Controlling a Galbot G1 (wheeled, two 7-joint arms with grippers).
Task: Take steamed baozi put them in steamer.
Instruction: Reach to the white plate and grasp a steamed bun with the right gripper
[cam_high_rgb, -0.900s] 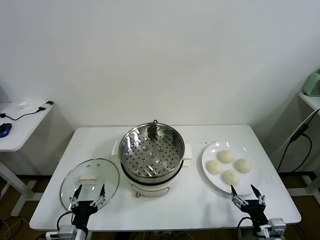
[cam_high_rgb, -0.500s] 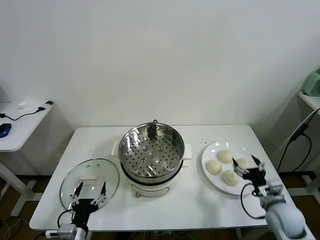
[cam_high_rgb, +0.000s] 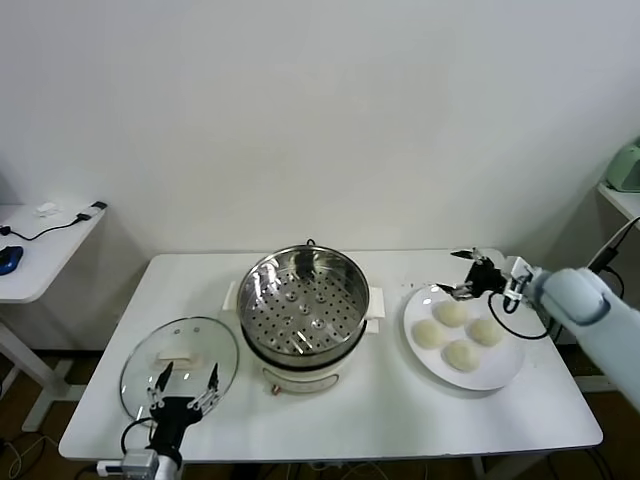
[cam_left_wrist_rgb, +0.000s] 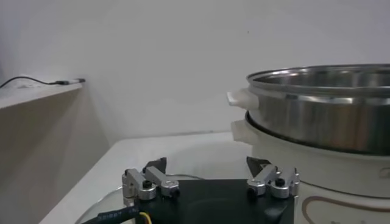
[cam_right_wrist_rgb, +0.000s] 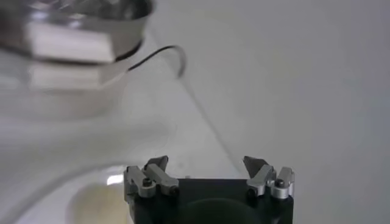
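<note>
Up and to the back goes the right gripper (cam_high_rgb: 471, 272): a moment ago it was low at the front edge of the table, and now it hangs over the far rim of the white plate (cam_high_rgb: 505, 372), in the right middle of the head view. Its fingers are spread wide apart and hold nothing. The right wrist view shows the same two fingertips (cam_right_wrist_rgb: 154, 168) far from each other, with a pale round shape below them.

Four steamed baozi (cam_high_rgb: 461, 330) sit on the plate, close together in a little bunch. The nearest one is well below the right gripper, and they do not touch.

The steamer (cam_high_rgb: 304, 307) stands in the middle of the table (cam_high_rgb: 390, 405), to the left of the plate. Its shiny basket has small holes in the floor and no buns in it.

The glass lid (cam_high_rgb: 180, 360) lies flat at the lower left of the head view. The left gripper (cam_high_rgb: 180, 390) has barely moved; it waits at the front edge of the lid with its fingers open and empty.
</note>
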